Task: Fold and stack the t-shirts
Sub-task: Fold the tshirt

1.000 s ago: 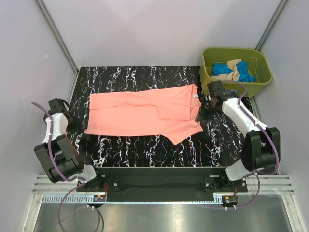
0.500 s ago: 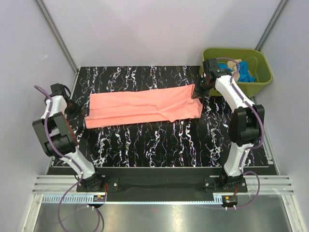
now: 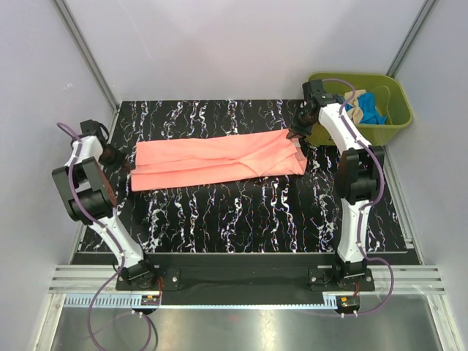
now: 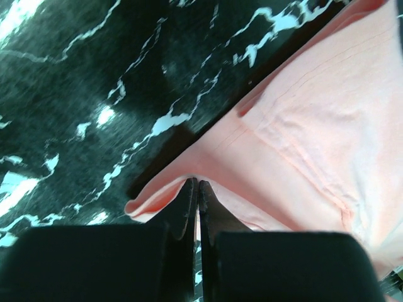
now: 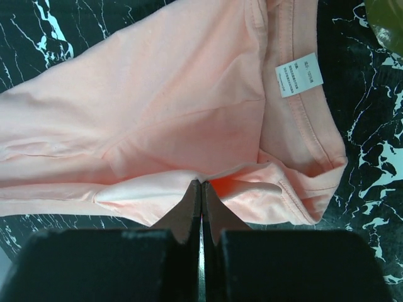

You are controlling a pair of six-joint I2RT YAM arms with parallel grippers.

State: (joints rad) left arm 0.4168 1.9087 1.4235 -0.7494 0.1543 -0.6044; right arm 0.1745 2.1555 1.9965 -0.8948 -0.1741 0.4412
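The black, white-veined surface [image 3: 241, 212] took up most of the space between the arms. Across its far half lay the salmon-pink t-shirt [image 3: 219, 161], folded into a long band running from 9 o'clock to 3 o'clock, with a creased flap lying along its middle. Off the surface's corner at about 2 o'clock stood the olive-green tub [image 3: 395, 121], and bunched inside it were a bright blue t-shirt [image 3: 373, 108] and, at its 9 o'clock side, a beige one [image 3: 356, 111].

The left gripper [image 3: 126, 164] sat at the band's 9 o'clock end; from the wrist its jaws were pressed together on a thin lip of the pink cloth's edge [image 4: 197, 189]. The right gripper [image 3: 296, 136] was at the opposite end, just beside the tub, its jaws likewise pinched tight on a fold of the pink fabric [image 5: 201, 189]. Near that end a small white label [image 5: 300, 74] showed inside the neckband, at roughly 4 o'clock from the pinch.
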